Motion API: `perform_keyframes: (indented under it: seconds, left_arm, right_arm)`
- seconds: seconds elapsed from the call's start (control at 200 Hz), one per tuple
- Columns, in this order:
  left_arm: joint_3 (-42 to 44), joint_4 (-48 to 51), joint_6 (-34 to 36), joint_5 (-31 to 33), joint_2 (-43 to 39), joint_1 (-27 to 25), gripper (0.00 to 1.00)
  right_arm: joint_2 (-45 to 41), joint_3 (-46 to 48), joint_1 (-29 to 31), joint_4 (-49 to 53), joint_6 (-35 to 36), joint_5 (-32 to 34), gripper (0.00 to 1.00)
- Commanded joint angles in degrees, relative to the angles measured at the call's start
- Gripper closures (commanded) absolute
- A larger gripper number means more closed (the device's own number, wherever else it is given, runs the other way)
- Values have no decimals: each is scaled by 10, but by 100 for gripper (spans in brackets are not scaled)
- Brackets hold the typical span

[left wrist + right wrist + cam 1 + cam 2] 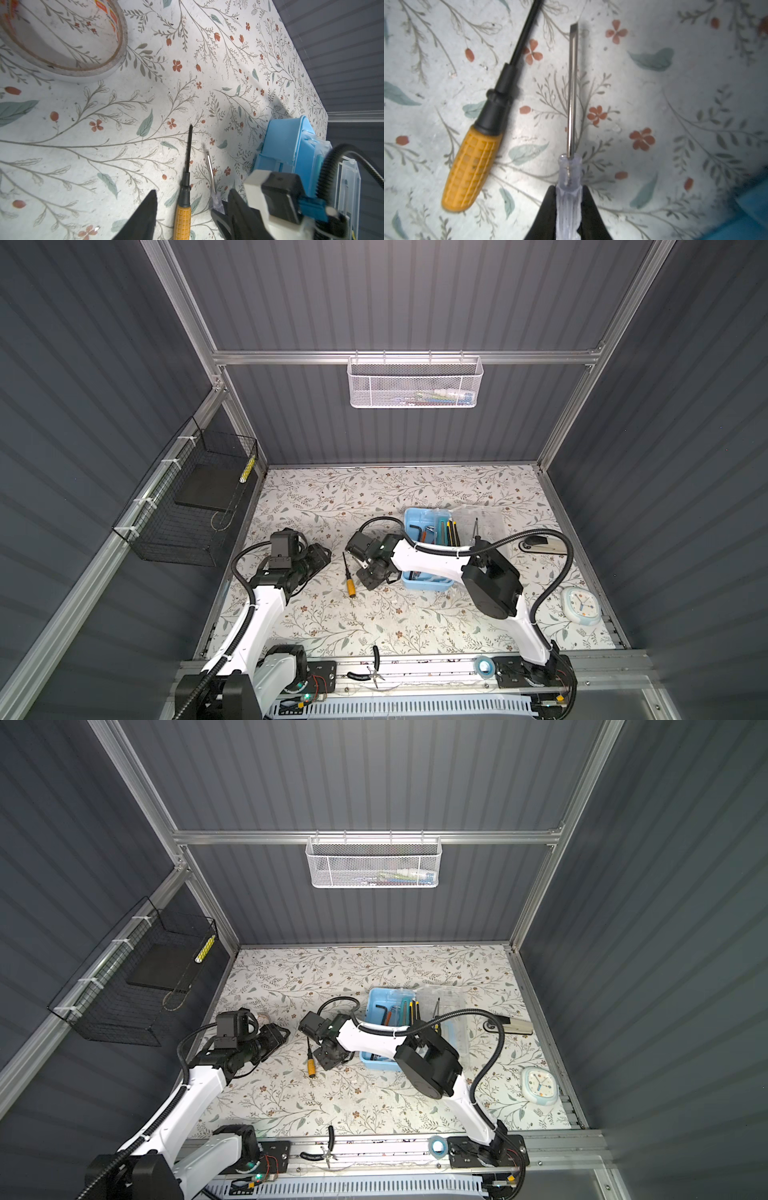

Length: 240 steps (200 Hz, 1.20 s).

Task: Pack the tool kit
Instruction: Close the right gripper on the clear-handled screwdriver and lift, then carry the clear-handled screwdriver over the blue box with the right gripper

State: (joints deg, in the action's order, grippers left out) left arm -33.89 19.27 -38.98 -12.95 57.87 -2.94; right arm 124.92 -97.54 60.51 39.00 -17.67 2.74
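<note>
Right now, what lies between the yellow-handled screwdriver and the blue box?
The right end effector, shut on a clear-handled screwdriver; both top views show it.

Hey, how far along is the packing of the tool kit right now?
Done: a hex key and knives lie in the open box. In hand: the right pincer is shut on the clear screwdriver. Left: that one, the yellow screwdriver on the table, then closing the lid.

Light-blue box [412, 517] lies open on the surface [332, 497], hex key [415, 528] and knives [452, 531] inside. Yellow-handled screwdriver [350, 578] lies flat beside it. Clear-handled screwdriver [572, 93] is gripped in the right pincer [569, 188].
</note>
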Motion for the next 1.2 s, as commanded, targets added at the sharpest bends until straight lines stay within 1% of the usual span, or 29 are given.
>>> perform_keyframes:
  seconds: [0.0, 0.105, 0.19, 0.23, 0.305, 0.395, 0.445, 0.535, 0.605, 0.695, 0.715, 0.84, 0.93, 1.001, 1.171, 1.196]
  left_arm:
    - [-10, -7, 12, -9, 3, 0, 45]
    - [-5, -17, 9, -11, 4, -5, 45]
    - [-6, -28, 9, 1, 6, -30, 45]
    - [-13, -26, 11, 24, 9, -57, 44]
    - [-38, -19, 14, 78, 26, -123, 44]
    - [-63, -33, 6, 88, 61, -178, 44]
    - [-80, -36, 6, 105, 81, -214, 44]
    - [-125, -29, 25, 148, 125, -283, 44]
    - [-161, -23, 39, 163, 164, -324, 44]
    - [-191, -32, 45, 156, 208, -358, 44]
    - [-195, -36, 45, 149, 215, -362, 44]
    - [-206, -62, 41, 118, 245, -375, 44]
    - [-209, -63, 40, 114, 254, -378, 44]
    - [-210, -64, 41, 115, 254, -378, 44]
    - [-209, -61, 42, 122, 251, -378, 43]
    - [-208, -60, 43, 124, 250, -378, 43]
  right_arm:
    - [-84, 25, -11, -6, -13, 4, 100]
    - [-180, 86, -27, -18, -26, 18, 100]
    - [-259, 137, -53, -17, -40, 30, 100]
    - [-297, 163, -70, -15, -47, 35, 100]
    - [-367, 209, -108, -5, -57, 42, 100]
    - [-445, 249, -155, 28, -61, 71, 100]
    - [-488, 272, -184, 42, -62, 78, 100]
    - [-552, 310, -237, 59, -62, 82, 100]
    - [-588, 333, -273, 72, -60, 88, 100]
    - [-604, 360, -312, 77, -53, 92, 100]
    - [-622, 366, -321, 78, -51, 92, 100]
    - [-638, 395, -362, 83, -43, 103, 100]
    - [-637, 418, -385, 71, -35, 104, 100]
    - [-624, 428, -396, 62, -36, 91, 100]
    - [-611, 436, -399, 38, -43, 78, 100]
    - [-592, 437, -400, 36, -45, 73, 100]
